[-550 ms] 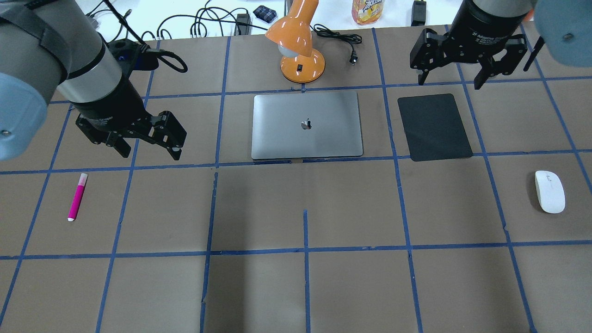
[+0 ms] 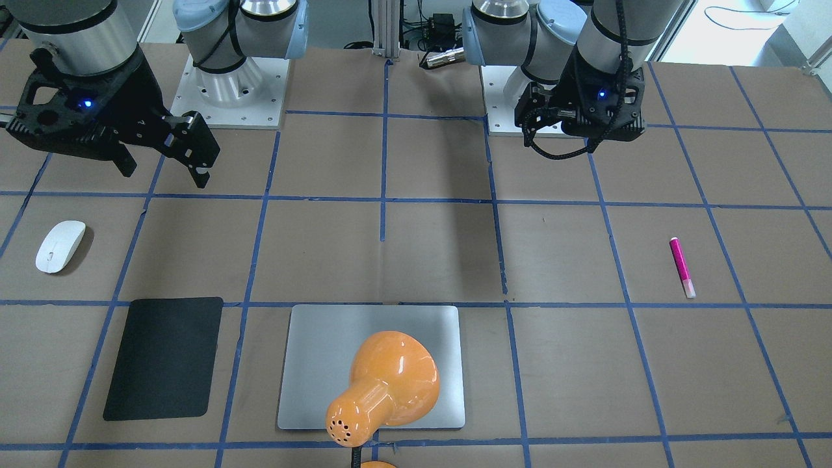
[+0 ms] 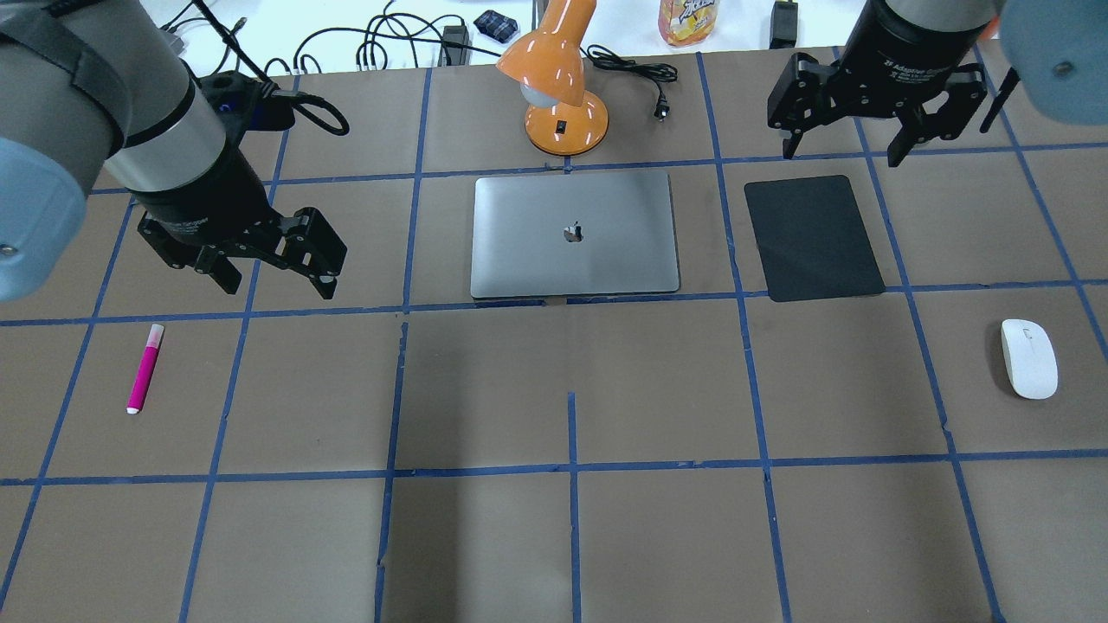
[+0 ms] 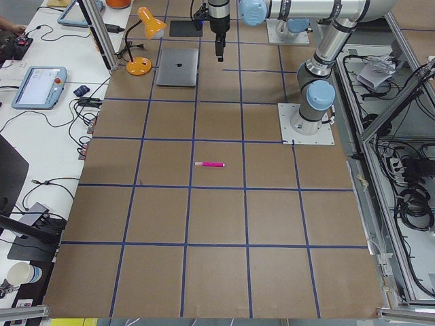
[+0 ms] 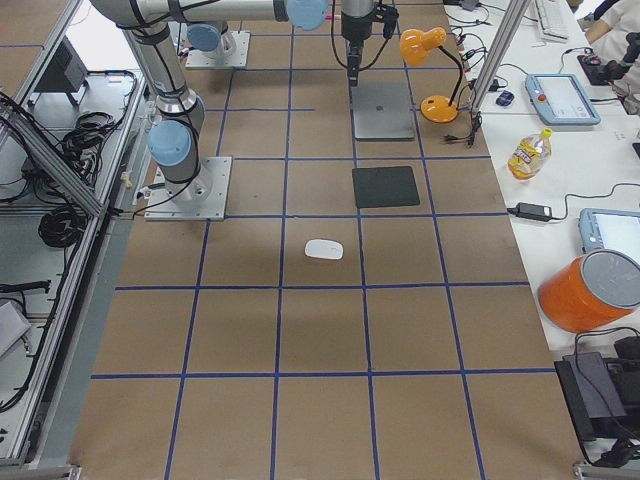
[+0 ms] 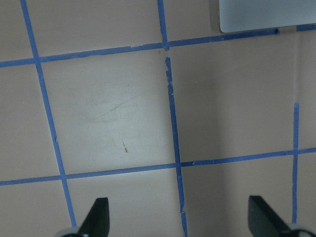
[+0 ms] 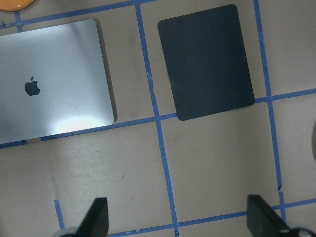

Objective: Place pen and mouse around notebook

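Observation:
The magenta pen (image 3: 144, 368) lies flat at the table's left, its pale cap pointing away from the robot. My left gripper (image 3: 277, 285) hovers open and empty above the table, between the pen and the notebook. The silver notebook (image 3: 575, 234) lies closed at the centre back. A white mouse (image 3: 1029, 359) rests alone at the far right. My right gripper (image 3: 840, 156) hangs open and empty above bare table in front of a black mat, left of the mouse. The left wrist view shows open fingers (image 6: 98, 217) over bare table and one corner of the notebook (image 6: 266, 15).
An orange desk lamp (image 3: 558, 86) stands just behind the notebook, its shade leaning over it. A black mat (image 3: 812, 238) lies right of the notebook. Cables and a bottle (image 3: 688, 19) sit past the table's back edge.
The left gripper has hardly moved. The pen, mouse, notebook and right gripper are where they were.

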`<state>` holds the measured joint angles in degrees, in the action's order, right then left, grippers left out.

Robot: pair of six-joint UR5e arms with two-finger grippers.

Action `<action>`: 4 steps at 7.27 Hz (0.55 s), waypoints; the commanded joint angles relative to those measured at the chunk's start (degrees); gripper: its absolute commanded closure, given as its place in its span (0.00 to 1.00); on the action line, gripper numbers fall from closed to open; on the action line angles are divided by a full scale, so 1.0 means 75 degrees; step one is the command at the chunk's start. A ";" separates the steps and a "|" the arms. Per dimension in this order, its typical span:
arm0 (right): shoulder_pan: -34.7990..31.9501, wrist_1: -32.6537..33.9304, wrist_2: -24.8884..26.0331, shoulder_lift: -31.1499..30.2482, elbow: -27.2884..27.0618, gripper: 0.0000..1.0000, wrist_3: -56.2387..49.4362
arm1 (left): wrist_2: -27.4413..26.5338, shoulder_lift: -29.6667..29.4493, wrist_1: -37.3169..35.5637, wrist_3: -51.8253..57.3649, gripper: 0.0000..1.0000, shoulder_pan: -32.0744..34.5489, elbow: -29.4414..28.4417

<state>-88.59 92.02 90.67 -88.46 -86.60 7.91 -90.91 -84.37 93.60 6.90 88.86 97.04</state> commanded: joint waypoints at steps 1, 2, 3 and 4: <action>0.0023 0.0000 0.0004 0.0005 0.0004 0.00 -0.0012 | 0.0016 0.0000 0.0000 0.0005 0.00 0.0000 -0.0001; 0.0116 0.0012 0.0016 0.0075 0.0096 0.00 -0.0081 | 0.0016 0.0023 -0.0058 0.0005 0.00 0.0000 -0.0001; 0.0407 -0.0012 0.0120 0.0087 0.0120 0.00 -0.0268 | 0.0005 0.0000 -0.0128 0.0040 0.00 -0.0011 0.0011; 0.1129 -0.0070 0.0110 0.0111 0.0040 0.00 -0.0641 | 0.0004 0.0000 -0.0129 0.0087 0.00 -0.0046 0.0022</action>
<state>-85.06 91.88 91.29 -87.86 -85.99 5.75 -90.85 -84.34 92.86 7.20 88.73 97.11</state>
